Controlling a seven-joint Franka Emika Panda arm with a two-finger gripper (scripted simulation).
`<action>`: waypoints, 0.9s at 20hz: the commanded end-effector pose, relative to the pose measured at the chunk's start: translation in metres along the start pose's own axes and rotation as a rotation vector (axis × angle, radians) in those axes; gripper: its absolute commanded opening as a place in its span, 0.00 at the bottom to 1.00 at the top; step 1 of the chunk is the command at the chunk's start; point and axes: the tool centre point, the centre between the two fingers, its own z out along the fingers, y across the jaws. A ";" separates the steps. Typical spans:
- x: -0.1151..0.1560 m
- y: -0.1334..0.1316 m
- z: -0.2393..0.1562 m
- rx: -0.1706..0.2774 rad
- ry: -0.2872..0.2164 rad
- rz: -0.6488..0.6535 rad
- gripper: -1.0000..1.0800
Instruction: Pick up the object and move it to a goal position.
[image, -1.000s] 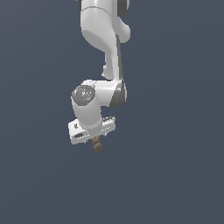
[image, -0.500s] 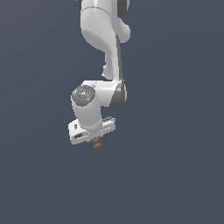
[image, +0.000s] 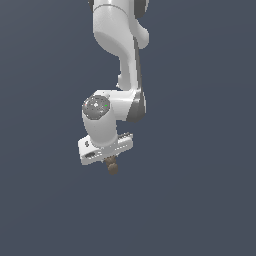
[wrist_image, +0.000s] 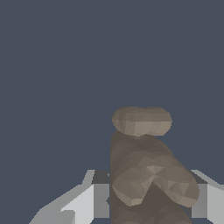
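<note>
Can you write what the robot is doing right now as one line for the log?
phase: carrying | white robot hand: shut on small dark-brown bumpy lobed object | object: between fingers, sticking out below hand | goal: not visible

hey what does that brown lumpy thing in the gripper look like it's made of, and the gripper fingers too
The object looks matte and faceted, brown like wood or clay; flat shading with no gloss is the sign, but a render leaves the real material open. The gripper holds it, and its fingers look like smooth grey and white plastic or painted metal, evenly shaded.
</note>
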 end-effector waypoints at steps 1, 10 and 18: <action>0.005 -0.003 -0.010 -0.001 0.001 -0.001 0.00; 0.036 -0.018 -0.068 -0.001 0.001 -0.001 0.00; 0.057 -0.027 -0.104 -0.001 0.001 -0.001 0.00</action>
